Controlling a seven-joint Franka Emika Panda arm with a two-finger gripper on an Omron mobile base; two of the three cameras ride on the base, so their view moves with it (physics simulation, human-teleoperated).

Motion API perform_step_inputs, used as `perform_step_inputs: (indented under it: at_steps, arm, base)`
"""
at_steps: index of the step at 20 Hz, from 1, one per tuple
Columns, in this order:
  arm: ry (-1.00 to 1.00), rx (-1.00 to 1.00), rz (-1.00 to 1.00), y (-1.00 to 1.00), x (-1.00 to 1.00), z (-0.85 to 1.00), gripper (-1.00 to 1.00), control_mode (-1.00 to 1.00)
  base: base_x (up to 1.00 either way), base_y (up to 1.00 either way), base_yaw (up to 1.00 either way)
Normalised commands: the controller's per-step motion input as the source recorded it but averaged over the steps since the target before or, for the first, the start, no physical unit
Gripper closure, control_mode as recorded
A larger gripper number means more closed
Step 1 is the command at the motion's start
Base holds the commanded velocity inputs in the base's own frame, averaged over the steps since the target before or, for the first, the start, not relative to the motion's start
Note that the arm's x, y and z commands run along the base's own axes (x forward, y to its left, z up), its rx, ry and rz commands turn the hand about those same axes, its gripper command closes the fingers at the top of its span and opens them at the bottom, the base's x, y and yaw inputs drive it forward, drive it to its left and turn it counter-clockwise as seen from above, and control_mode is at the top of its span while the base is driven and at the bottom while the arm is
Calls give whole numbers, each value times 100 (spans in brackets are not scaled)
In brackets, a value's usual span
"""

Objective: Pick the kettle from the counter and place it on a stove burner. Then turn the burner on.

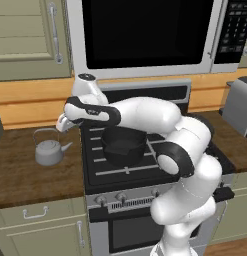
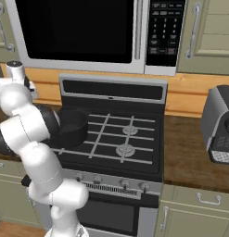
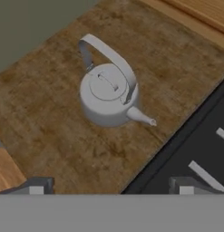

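The claw, jaws apart and empty, is hovering above the kettle sitting on the desk, so pickup, placing on the stove and burner ignition are all remaining.

One kettle stands on the counter, to the left of the stove. One black pot sits on the stove, on its left side. Four burner knobs can be counted along the stove's front panel in the right base view, the rightmost among them. One microwave hangs above the stove. One coffee machine stands on the counter to the right of the stove. One robot arm rises in front of the stove, bearing one gripper with two finger tips.
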Motion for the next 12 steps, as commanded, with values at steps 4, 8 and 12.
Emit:
perform_step_inputs:
  at_steps: [4,8,12]
  arm:
    - [0,0,0,37,30,-49,-100,-100]
    - [0,0,0,28,32,-31,-100,-100]
    - [0,0,0,25,37,-13,-100,-100]
  base:
    - [0,0,0]
    - [0,0,0]
    - [0,0,0]
